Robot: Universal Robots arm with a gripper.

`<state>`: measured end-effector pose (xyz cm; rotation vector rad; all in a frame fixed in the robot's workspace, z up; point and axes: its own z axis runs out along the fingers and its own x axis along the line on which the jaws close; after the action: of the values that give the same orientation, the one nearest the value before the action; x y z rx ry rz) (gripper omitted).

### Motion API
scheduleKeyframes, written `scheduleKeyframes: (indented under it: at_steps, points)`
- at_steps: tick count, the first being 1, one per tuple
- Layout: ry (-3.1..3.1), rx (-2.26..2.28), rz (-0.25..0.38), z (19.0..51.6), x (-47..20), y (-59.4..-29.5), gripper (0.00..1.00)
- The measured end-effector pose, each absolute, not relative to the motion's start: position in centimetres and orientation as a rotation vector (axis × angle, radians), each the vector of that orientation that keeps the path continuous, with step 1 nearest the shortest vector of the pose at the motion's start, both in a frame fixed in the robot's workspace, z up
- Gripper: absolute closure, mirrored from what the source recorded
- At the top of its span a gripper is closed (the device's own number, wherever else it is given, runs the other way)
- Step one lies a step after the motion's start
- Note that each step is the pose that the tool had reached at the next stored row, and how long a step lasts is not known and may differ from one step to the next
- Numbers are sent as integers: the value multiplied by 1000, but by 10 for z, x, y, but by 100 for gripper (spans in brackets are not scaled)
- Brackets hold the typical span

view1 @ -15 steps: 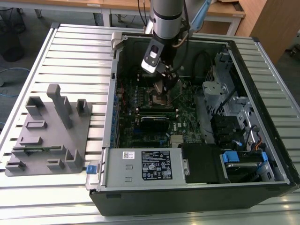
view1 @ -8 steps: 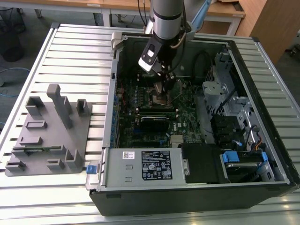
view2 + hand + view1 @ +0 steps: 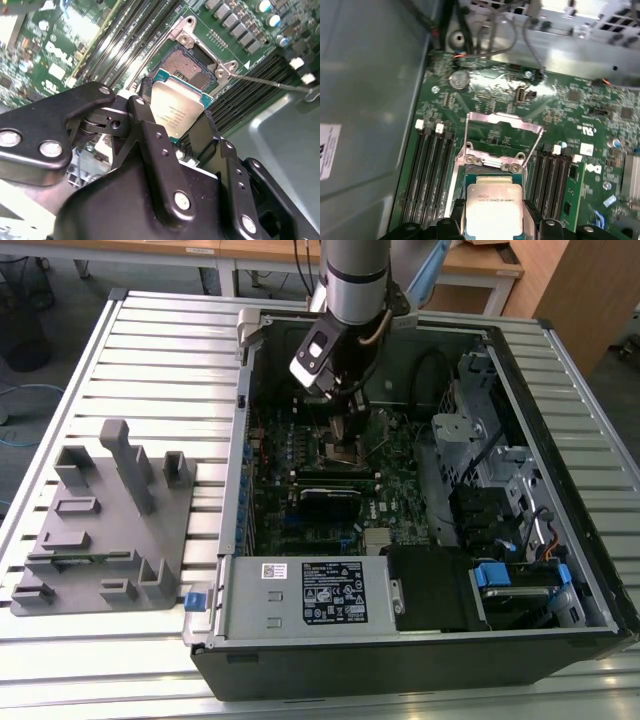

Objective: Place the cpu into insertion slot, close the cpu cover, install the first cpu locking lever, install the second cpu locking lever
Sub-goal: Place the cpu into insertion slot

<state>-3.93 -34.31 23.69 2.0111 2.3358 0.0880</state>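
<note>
The claw (image 3: 175,122) is clamped on the chip (image 3: 176,107) by its edges, holding it just short of the open socket (image 3: 189,67) beyond its tips. Best kept level, corners squared, and seated without pressing.

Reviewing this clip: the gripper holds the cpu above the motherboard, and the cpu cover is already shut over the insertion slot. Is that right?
Not quite. The gripper does hold the cpu, but the cpu cover stands open, as the first wrist view shows; in the second wrist view the insertion slot lies bare.
</note>
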Motion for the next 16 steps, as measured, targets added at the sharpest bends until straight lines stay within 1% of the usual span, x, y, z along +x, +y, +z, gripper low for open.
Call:
scheduleKeyframes:
  at_steps: [10, 16]
  points:
    - [2148, 2204, 80, 235, -39, -343, 46]
    - [2145, 2206, 82, 234, -40, -341, 46]
